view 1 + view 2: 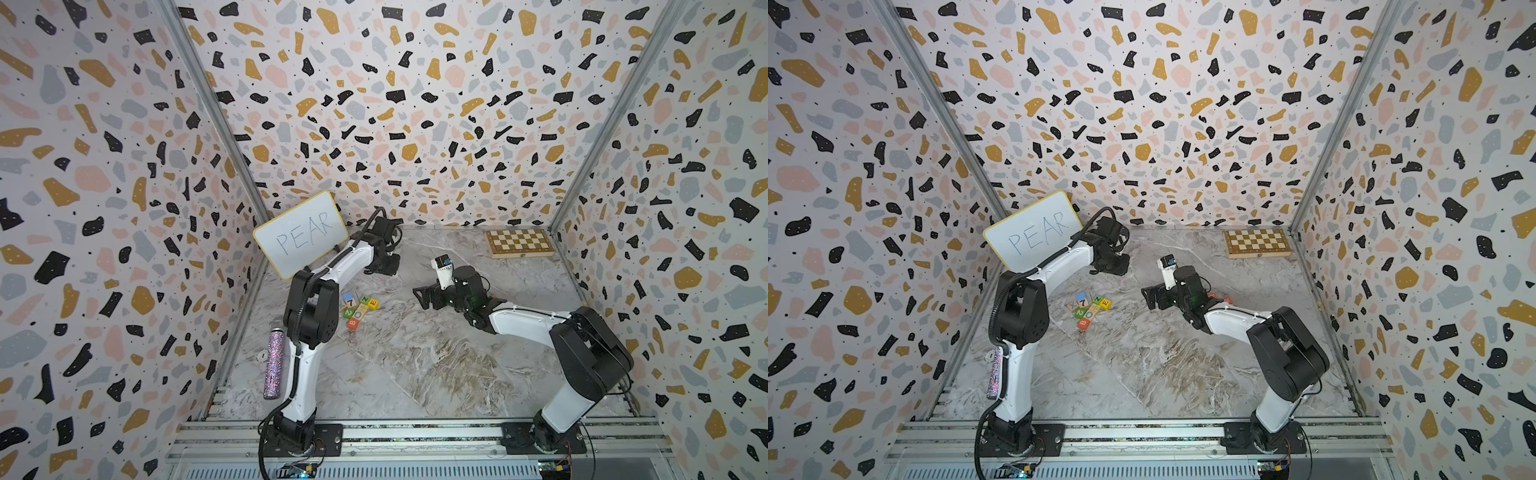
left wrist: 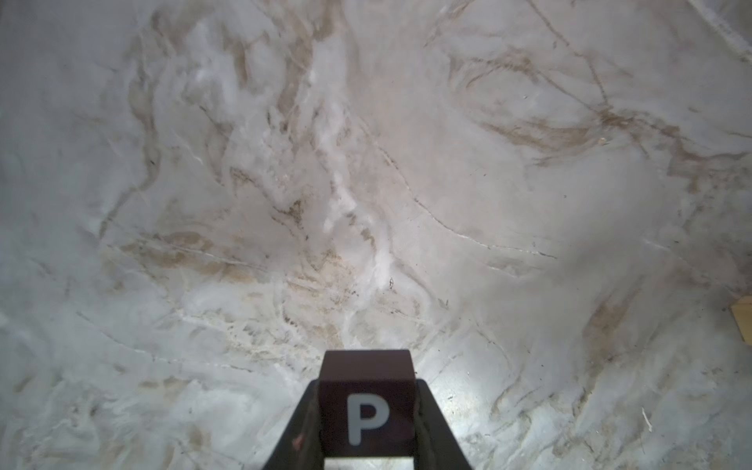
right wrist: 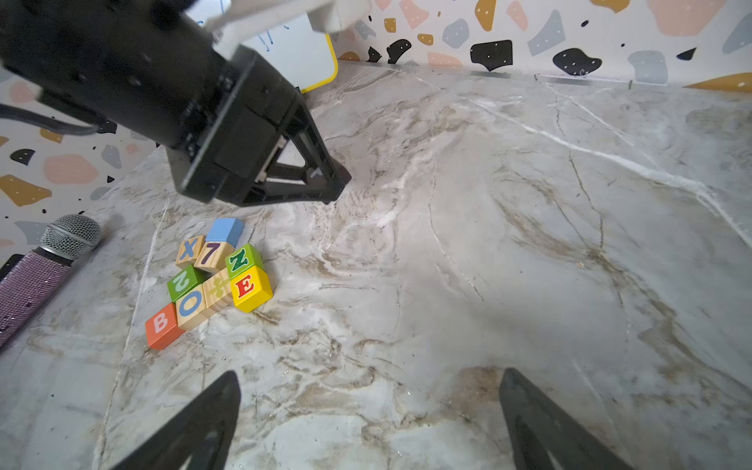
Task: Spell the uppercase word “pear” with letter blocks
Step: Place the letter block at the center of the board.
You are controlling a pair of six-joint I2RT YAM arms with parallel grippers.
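My left gripper (image 2: pixel 367 392) is shut on the dark block with a pale P (image 2: pixel 366 364), held just above the marble table (image 2: pixel 407 162). In both top views this gripper (image 1: pixel 384 268) points down near the back of the table, to the right of the whiteboard. The yellow E block (image 3: pixel 250 287) (image 1: pixel 373 304) lies at the edge of a block cluster. My right gripper (image 3: pixel 370 376) (image 1: pixel 420 297) is open and empty at mid-table, facing that cluster. Two small orange-red blocks (image 1: pixel 1220 297) peek out behind the right arm; their letters are not legible.
Beside the E lie blocks lettered B (image 3: pixel 160 325), O, N (image 3: pixel 242 260), Z, X and 7, plus a blue one. A glittery microphone (image 1: pixel 274 357) lies along the left wall. The PEAR whiteboard (image 1: pixel 301 232) leans at back left. A chessboard (image 1: pixel 519 243) sits at back right.
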